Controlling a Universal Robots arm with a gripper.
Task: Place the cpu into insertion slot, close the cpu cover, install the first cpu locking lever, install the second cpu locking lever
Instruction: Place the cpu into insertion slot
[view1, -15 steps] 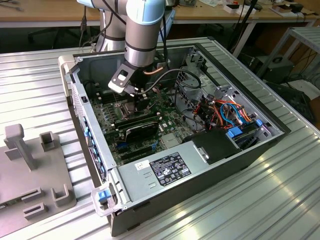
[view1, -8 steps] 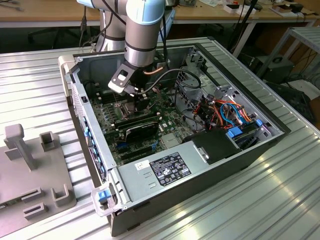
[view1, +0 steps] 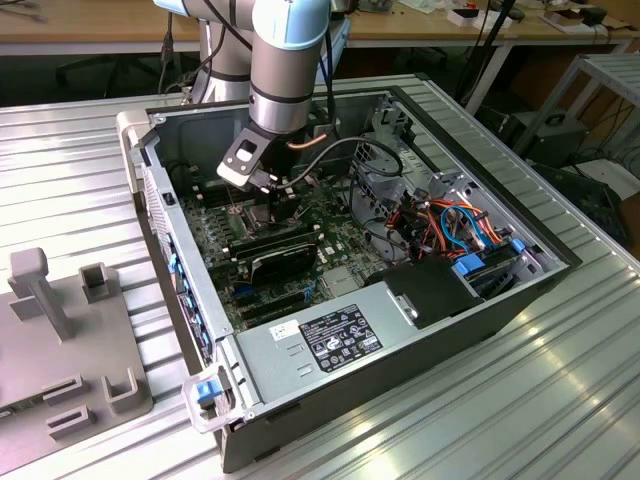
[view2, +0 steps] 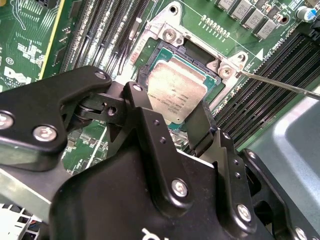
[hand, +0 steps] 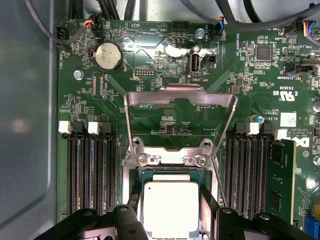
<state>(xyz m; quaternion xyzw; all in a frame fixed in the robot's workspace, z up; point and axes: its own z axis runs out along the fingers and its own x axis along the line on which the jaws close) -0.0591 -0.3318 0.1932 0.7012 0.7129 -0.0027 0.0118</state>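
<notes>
Faint dark print runs in a few lines across the metal top face of the cpu (view2: 177, 95) in the second wrist view, too small for you to make out. Around the cpu, the green circuit board (hand: 150, 40) carries white lettering beside its connectors and chips. The raised cpu cover (hand: 180, 96), just beyond the cpu, bears a small stamped mark on its bar. In the exterior view, you'll find a black-and-white label (view1: 340, 338) on the grey power supply (view1: 275, 365), well apart from the cpu.
</notes>
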